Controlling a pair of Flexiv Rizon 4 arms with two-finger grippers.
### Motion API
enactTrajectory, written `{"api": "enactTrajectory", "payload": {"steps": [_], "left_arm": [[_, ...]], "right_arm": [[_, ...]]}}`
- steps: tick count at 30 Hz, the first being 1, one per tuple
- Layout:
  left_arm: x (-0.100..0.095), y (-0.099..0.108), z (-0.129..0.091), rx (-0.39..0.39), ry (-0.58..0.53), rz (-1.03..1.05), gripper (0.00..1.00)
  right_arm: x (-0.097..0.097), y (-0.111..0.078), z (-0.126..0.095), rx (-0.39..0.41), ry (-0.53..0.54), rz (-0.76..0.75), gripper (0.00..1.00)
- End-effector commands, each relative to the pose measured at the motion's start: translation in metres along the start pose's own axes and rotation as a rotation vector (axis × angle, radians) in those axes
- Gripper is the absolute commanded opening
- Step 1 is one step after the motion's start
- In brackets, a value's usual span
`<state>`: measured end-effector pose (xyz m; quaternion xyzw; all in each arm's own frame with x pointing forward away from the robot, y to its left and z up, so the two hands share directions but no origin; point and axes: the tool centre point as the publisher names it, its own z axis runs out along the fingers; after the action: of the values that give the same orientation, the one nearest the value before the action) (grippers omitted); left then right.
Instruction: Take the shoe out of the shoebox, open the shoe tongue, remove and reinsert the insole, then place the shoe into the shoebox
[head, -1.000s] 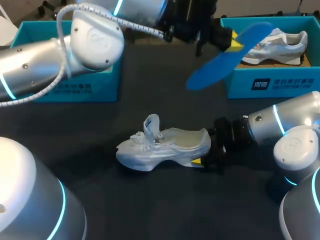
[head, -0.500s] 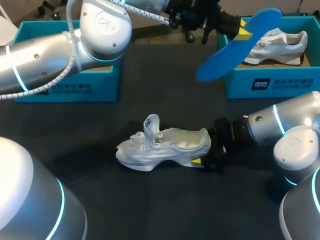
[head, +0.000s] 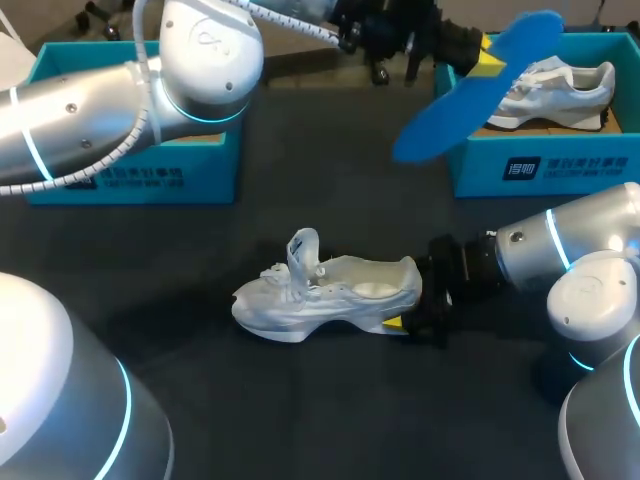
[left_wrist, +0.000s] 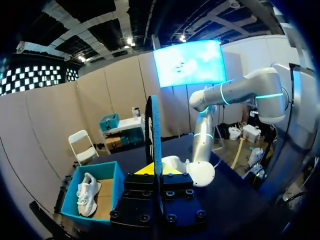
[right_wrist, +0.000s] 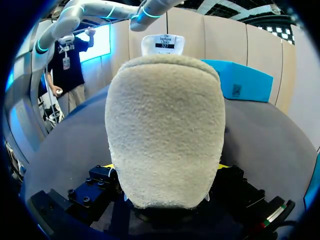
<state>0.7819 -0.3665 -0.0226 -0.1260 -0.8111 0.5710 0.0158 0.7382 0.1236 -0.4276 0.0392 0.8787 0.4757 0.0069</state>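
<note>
Clenched in the left gripper (head: 487, 62), the blue insole (head: 470, 100) is held aloft at the right-hand shoebox (head: 540, 165) — carried higher and rightward over the past second. The right gripper (head: 400, 322) is closed on the heel of the white shoe (head: 330, 290), left unmoved on the table (head: 300, 400).

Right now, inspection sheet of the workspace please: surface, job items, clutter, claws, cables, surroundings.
Surface: dark table.
Job's things: white shoe upright mid-table, tongue raised; blue insole in the air beside the right shoebox, which holds a second shoe; left shoebox partly behind the left arm.
Clutter: nothing seen.
Claws: left claw shut on blue insole; right claw shut on white shoe's heel.
Cables: grey cable looped along left arm.
Surroundings: person standing nearby, wall screen, partition walls, chair.
</note>
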Motion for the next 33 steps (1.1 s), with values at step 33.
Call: {"api": "enactTrajectory", "payload": {"steps": [33], "left_arm": [[0.084,-0.031,-0.097,0.462,0.107,-0.629,0.0]], "right_arm": [[0.0,-0.001,0.001,0.004,-0.002,0.0,0.0]]}}
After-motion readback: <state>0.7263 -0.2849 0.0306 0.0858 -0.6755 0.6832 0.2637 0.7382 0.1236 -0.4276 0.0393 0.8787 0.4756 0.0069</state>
